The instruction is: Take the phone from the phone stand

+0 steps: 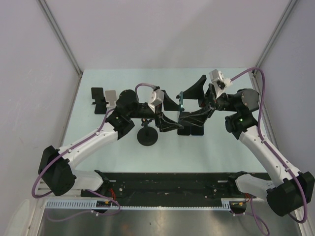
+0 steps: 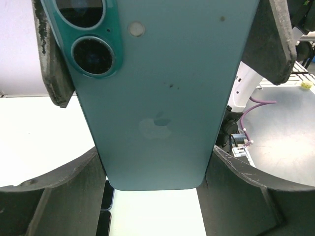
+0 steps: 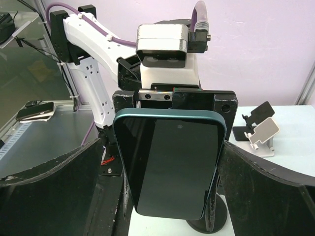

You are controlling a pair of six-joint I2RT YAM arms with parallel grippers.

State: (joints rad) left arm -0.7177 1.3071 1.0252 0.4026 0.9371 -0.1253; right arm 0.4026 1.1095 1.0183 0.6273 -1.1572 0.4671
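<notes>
Pincers, two: left gripper [image 1: 170, 113] part closed across the width of the teal phone [image 2: 162, 98], its fingers [image 2: 74, 187] pressed to the lower side edges and bearing it upright, back towards its own camera. Right gripper [image 3: 165, 147] at full spread, flanking the same phone from the screen side, close beside its edges; whether they touch cannot be told. Phone: clear of the table [image 1: 197, 157], bottom edge free with nothing cradling it, between the two wrists. Round-based phone stand [image 1: 147, 136]: on the table to the left of the phone, apart from it, apparently unoccupied. Small folding stands [image 1: 98, 96]: a pair at the far left, nothing on them. Progress, as judged: lift-off looks done; what remains is carrying the phone away and setting it down, perhaps by way of the right gripper.
</notes>
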